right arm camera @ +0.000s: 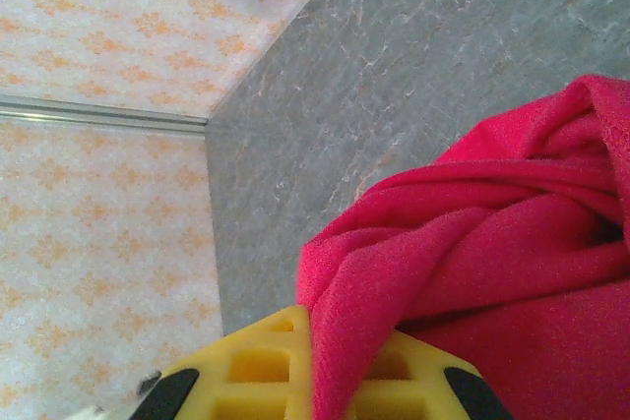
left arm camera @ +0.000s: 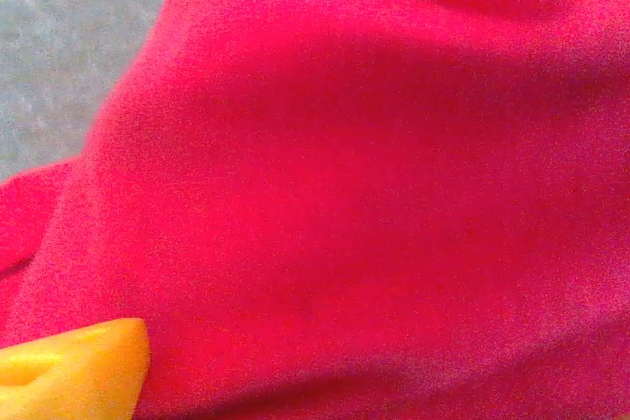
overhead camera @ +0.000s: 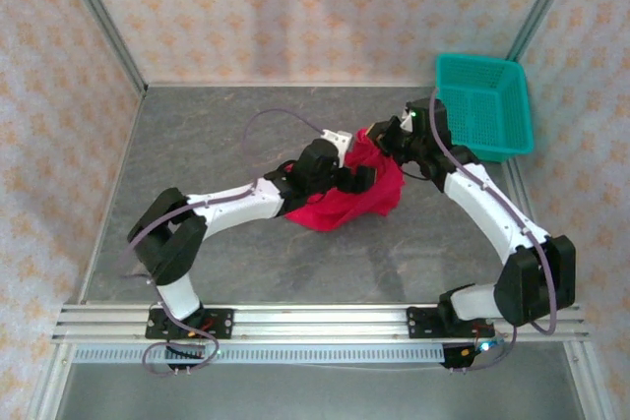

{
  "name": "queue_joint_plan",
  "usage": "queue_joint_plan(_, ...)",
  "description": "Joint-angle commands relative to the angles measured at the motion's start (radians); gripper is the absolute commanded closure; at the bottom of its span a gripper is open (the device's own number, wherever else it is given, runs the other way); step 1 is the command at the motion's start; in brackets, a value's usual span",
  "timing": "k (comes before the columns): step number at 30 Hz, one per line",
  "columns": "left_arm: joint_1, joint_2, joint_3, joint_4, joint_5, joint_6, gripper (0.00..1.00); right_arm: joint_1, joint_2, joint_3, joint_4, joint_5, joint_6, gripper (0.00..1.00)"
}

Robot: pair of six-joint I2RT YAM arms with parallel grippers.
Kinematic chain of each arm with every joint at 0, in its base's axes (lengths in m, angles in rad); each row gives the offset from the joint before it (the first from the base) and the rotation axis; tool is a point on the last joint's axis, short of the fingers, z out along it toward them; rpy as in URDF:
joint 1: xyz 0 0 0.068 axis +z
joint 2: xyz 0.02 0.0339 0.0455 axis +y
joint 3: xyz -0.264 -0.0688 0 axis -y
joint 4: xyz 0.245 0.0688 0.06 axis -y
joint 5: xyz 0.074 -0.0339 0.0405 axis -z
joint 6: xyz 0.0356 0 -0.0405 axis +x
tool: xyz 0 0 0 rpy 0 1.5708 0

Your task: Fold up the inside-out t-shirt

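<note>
Seen from above, two white and black robot arms rise from the near edge of a grey table [overhead camera: 217, 145] and bend in toward its middle. The left gripper [overhead camera: 362, 176] is pushed up against the inside-out t-shirt [overhead camera: 340, 202], a bright red bunched heap. The bulk of the heap lies just beneath this gripper and to its near side. In the left wrist view, red cloth presses close against the lens, with one yellow fingertip [left arm camera: 69, 371] at the lower left corner. These jaws are spread wide.

Just beyond, and to the right, the right gripper [overhead camera: 386, 135] is clamped shut on the far upper edge of the shirt. Its wrist view shows a fold of cloth pinched between its yellow fingers. From that pinch the cloth trails down toward the left gripper and the near edge, so the heap's long axis runs diagonally from far right to near left. Both grippers touch the shirt, but the left arm is closer to the loose bulk and looks better placed to spread it.

Farther right, behind the right gripper, a teal mesh basket [overhead camera: 482, 105] sits well apart from the shirt.
</note>
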Motion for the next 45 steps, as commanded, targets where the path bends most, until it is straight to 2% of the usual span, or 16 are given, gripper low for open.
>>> queue_joint_plan(1,0.001,0.038,0.113,-0.051,-0.054,0.05,0.62,-0.002,-0.048,-0.005,-0.054,0.021,-0.021,1.0)
queue_joint_plan(2,0.004,0.046,0.14,-0.088,-0.046,0.057,0.88,-0.002,-0.051,0.002,-0.081,0.03,-0.036,1.0)
queue_joint_plan(3,0.008,0.049,0.158,-0.12,-0.046,0.059,1.0,-0.005,-0.052,0.01,-0.105,0.04,-0.048,1.0)
queue_joint_plan(5,0.015,0.034,0.164,-0.147,-0.03,0.063,1.0,-0.011,-0.054,0.028,-0.172,0.069,-0.076,0.97)
queue_joint_plan(6,0.018,0.019,0.155,-0.145,-0.03,0.059,1.0,-0.017,-0.053,0.033,-0.2,0.08,-0.087,0.87)
queue_joint_plan(9,0.043,-0.048,0.102,-0.125,-0.038,0.032,1.0,-0.048,-0.064,0.05,-0.319,0.152,-0.125,0.45)
queue_joint_plan(10,0.057,-0.072,0.078,-0.111,-0.037,0.009,1.0,-0.059,-0.074,0.049,-0.356,0.184,-0.138,0.35)
queue_joint_plan(11,0.071,-0.092,0.055,-0.094,-0.03,-0.014,1.0,-0.065,-0.086,0.042,-0.383,0.217,-0.15,0.29)
queue_joint_plan(14,0.105,-0.131,0.023,-0.082,-0.017,-0.06,1.0,-0.073,-0.127,0.003,-0.422,0.269,-0.171,0.26)
queue_joint_plan(19,0.114,-0.152,0.023,-0.085,0.005,-0.073,1.0,-0.06,-0.158,-0.099,-0.317,0.166,-0.123,0.31)
queue_joint_plan(23,0.114,-0.149,0.027,-0.084,0.016,-0.079,1.0,0.017,-0.183,-0.128,-0.22,0.156,-0.085,0.29)
queue_joint_plan(34,0.114,-0.175,0.037,-0.124,0.013,-0.072,1.0,0.109,0.136,-0.055,0.014,0.125,-0.006,0.29)
queue_joint_plan(35,0.115,-0.181,0.042,-0.13,0.009,-0.073,1.0,0.11,0.168,-0.05,0.021,0.143,-0.004,0.33)
queue_joint_plan(37,0.124,-0.191,0.074,-0.169,-0.015,-0.077,1.0,0.106,0.213,-0.062,0.028,0.188,0.0,0.5)
queue_joint_plan(40,0.175,-0.218,0.187,-0.3,-0.082,-0.108,1.0,0.083,0.223,-0.14,0.014,0.242,0.013,0.98)
queue_joint_plan(45,0.322,-0.273,0.359,-0.427,-0.115,-0.24,1.0,0.049,0.103,-0.374,0.03,0.299,0.032,1.0)
